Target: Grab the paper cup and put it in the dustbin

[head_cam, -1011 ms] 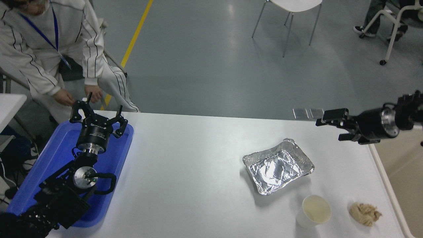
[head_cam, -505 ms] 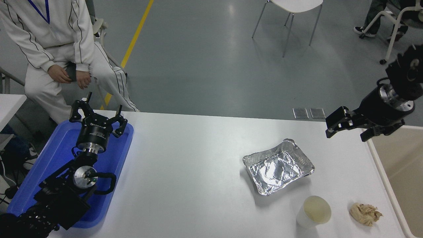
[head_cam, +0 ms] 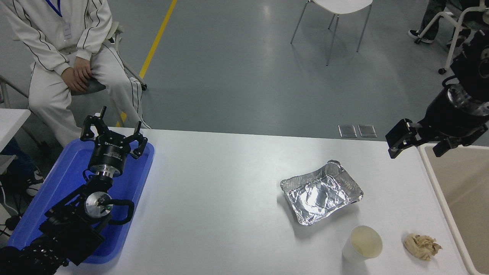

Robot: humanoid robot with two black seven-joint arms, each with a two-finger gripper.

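The white paper cup (head_cam: pixel 362 244) stands upright near the table's front right, its cream inside showing. The beige dustbin (head_cam: pixel 463 198) sits past the table's right edge, only partly in view. My right gripper (head_cam: pixel 420 143) hangs open and empty above the table's far right corner, by the dustbin's near rim and well behind the cup. My left gripper (head_cam: pixel 113 131) is parked open over the blue tray at the lower left.
A crumpled foil tray (head_cam: pixel 321 191) lies just behind the cup. A tan paper wad (head_cam: pixel 422 246) sits to the cup's right. The blue plastic tray (head_cam: pixel 65 183) lies under the left arm. A person sits at the far left; chairs stand on the floor beyond.
My right gripper has swung from reaching left over the table's far right edge to pointing downward, shifting right toward the dustbin. The person has drawn back and sat upright. The left arm has not moved.
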